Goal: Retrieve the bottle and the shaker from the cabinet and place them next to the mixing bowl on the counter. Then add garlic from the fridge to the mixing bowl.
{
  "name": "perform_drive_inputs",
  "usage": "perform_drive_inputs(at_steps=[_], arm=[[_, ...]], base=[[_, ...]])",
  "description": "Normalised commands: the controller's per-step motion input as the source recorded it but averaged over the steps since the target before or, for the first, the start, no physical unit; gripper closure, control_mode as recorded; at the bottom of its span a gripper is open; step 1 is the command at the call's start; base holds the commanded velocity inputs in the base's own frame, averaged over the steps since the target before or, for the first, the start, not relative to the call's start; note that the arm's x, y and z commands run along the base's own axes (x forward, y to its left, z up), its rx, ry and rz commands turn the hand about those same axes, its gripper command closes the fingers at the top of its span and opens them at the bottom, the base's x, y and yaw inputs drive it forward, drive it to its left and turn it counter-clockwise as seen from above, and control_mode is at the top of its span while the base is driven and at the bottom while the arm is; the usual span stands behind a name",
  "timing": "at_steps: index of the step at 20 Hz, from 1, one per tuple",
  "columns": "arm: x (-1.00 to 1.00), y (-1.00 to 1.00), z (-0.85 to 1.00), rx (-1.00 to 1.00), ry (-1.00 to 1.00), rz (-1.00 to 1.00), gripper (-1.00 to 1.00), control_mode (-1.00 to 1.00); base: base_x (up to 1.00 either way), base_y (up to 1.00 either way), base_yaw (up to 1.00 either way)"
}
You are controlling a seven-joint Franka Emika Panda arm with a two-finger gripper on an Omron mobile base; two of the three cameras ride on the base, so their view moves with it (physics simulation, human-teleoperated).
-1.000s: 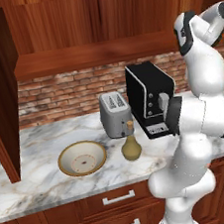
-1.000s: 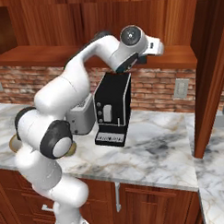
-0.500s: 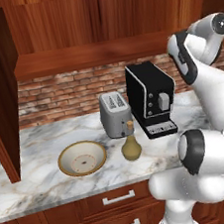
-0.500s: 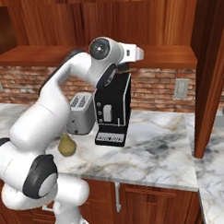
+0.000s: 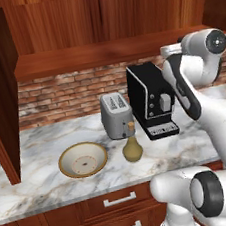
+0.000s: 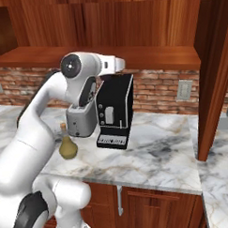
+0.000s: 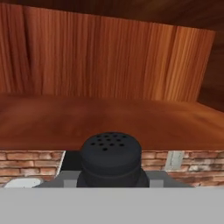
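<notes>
Left base view: the mixing bowl [image 5: 83, 159] sits on the marble surface [image 5: 49, 186], and the bottle [image 5: 132, 148] stands upright just beside it on its right, in front of a silver toaster [image 5: 117, 115]. A black coffee machine [image 5: 151, 99] stands to the right of the toaster, against the brick wall. The cabinet [image 5: 99, 31] hangs open above, its plank shelf running across the view. The arm's upper end reaches up at the right, level with that shelf.

Right base view: the arm arches up from the lower left, its wrist held just in front of the shelf edge of the cabinet [image 6: 146, 55]. The bottle [image 6: 67, 145] shows on the surface [image 6: 155, 154] behind the arm, left of the coffee machine [image 6: 116, 110].

Hand view: the shaker [image 7: 111, 159], black with a dotted round top, sits upright and close at the bottom centre between the fingers of the claw [image 7: 111, 181], which is closed partway around it and grips it. Beyond it lies the cabinet's shelf [image 7: 109, 120] and its grained back panel.
</notes>
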Motion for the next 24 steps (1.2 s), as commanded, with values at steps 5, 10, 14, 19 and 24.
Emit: perform_drive_inputs(at_steps=[5,10,14,19,24], arm=[[-0.52,0.53,-0.02,0.0,0.0,0.0,1.0,-1.0],[-0.51,0.47,-0.13,0.0,-0.02,-0.02,1.0,-1.0],[-0.35,0.56,-0.27,0.0,-0.03,-0.01,1.0,-1.0],[-0.28,0.61,-0.31,0.0,0.0,0.0,1.0,-1.0],[-0.23,0.59,-0.29,0.0,0.0,0.0,1.0,-1.0]], base=[[0.0,0.0,0.0],[0.0,0.0,0.0],[0.0,0.0,0.0],[0.0,0.0,0.0],[0.0,0.0,0.0]])
